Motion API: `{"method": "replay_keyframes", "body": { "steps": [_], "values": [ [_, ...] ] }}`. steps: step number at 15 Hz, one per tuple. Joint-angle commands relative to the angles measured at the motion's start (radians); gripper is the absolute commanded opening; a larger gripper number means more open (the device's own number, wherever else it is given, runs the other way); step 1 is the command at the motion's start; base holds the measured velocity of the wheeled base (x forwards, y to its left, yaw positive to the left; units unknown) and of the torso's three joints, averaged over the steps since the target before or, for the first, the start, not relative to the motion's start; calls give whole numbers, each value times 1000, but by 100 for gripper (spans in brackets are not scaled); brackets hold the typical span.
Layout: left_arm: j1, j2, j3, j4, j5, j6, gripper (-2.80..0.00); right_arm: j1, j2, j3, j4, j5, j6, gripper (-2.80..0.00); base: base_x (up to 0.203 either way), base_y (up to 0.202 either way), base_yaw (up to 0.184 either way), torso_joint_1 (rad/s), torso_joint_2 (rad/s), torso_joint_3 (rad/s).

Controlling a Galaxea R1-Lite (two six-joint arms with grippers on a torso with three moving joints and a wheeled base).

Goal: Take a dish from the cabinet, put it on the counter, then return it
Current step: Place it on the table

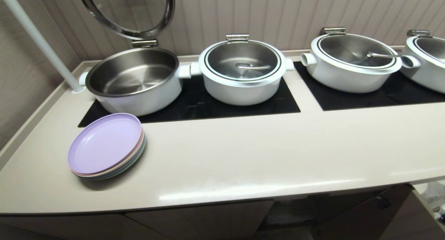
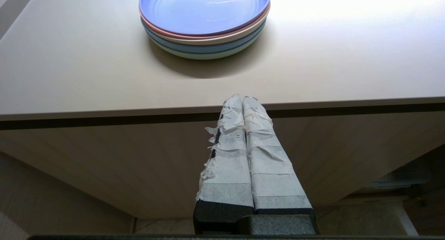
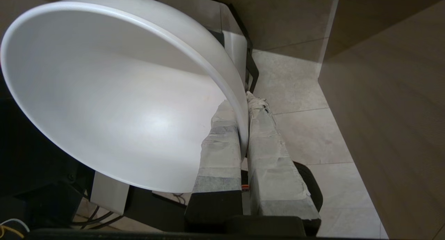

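My right gripper is shut on the rim of the dish, a plain white bowl, one taped finger inside the wall and one outside. The dish hangs tilted over the tiled floor, next to a beige cabinet panel, and neither shows in the head view. The counter is a long glossy beige top with black cooktop panels, and the cabinet below it stands open at the right. My left gripper is shut with nothing in it, parked just below the counter's front edge.
A stack of pastel plates with a lilac one on top sits at the counter's front left. Several white pots stand on the cooktops, the leftmost pot with its lid raised. A white pole rises at the far left.
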Motion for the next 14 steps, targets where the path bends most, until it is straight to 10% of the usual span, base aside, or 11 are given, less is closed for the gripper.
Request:
{"method": "replay_keyframes", "body": {
  "steps": [1, 14],
  "values": [
    [0, 0, 0, 0, 0, -1, -280, 1, 30, -28, 12, 4, -1, -280, 0, 0, 0, 0, 0, 0],
    [0, 0, 0, 0, 0, -1, -280, 5, 195, -405, 283, 10, 15, -280, 0, 0, 0, 0, 0, 0]
  ]
}}
